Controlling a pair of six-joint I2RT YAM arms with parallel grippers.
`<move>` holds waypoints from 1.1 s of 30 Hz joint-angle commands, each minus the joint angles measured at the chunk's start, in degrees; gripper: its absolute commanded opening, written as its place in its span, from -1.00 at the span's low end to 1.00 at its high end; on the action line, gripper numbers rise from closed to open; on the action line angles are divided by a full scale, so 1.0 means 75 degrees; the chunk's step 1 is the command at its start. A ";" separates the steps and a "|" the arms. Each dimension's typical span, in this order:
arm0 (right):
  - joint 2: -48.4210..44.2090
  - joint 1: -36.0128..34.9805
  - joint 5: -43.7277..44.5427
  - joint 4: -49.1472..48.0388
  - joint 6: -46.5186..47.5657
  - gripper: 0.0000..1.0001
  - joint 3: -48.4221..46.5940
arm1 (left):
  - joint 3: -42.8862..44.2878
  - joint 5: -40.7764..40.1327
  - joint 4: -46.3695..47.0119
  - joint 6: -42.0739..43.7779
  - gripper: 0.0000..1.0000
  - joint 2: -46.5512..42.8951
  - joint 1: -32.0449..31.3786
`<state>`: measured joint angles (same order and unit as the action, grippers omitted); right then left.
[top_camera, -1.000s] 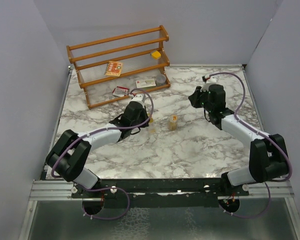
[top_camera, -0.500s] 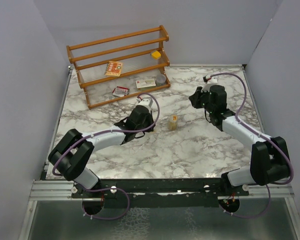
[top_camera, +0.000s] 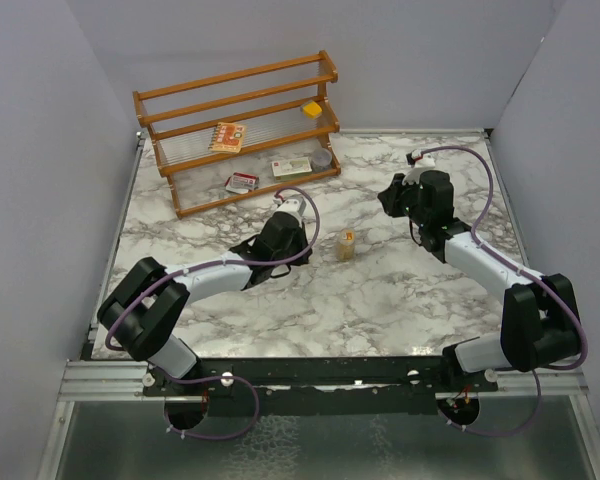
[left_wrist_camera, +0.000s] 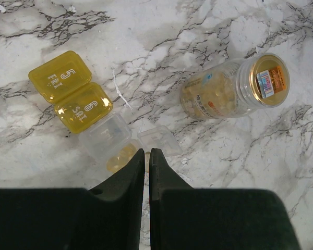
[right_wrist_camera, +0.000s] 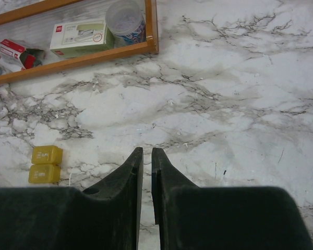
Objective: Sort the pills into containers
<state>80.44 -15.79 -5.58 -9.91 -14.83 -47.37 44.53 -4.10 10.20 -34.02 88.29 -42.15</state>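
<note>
Pillbox strip [left_wrist_camera: 83, 107] lies flat, long axis diagonal toward the left tool [left_wrist_camera: 147, 152], closed empty; right tool [right_wrist_camera: 144, 151] likewise.

The jar [left_wrist_camera: 219, 94] is clear plastic with a gold cap bearing a small sticker. It stands upright and capped, with a printed label on its side and pale pills [left_wrist_camera: 211, 88] inside. To its left lies the box [left_wrist_camera: 70, 92]: two shut yellow cells marked "5 FRI" and "6 SAT". A clear cell [left_wrist_camera: 105, 138] joins them, open, with perhaps something amber inside.
</note>
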 commanded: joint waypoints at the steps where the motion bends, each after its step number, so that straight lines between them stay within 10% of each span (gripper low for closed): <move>1: -0.0205 -0.0016 0.0024 0.0080 -0.0014 -0.75 0.0059 | -0.0132 -0.0048 0.0007 -0.0168 -0.83 0.0075 -0.0063; 33: -0.0039 -0.0016 -0.0052 0.0070 0.0049 -0.75 0.0035 | -0.0172 -0.0567 0.0099 -0.0151 -0.57 0.0336 -0.0087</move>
<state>80.44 -15.79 -5.58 -9.89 -14.79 -47.35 42.96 -7.09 9.43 -35.03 91.09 -42.50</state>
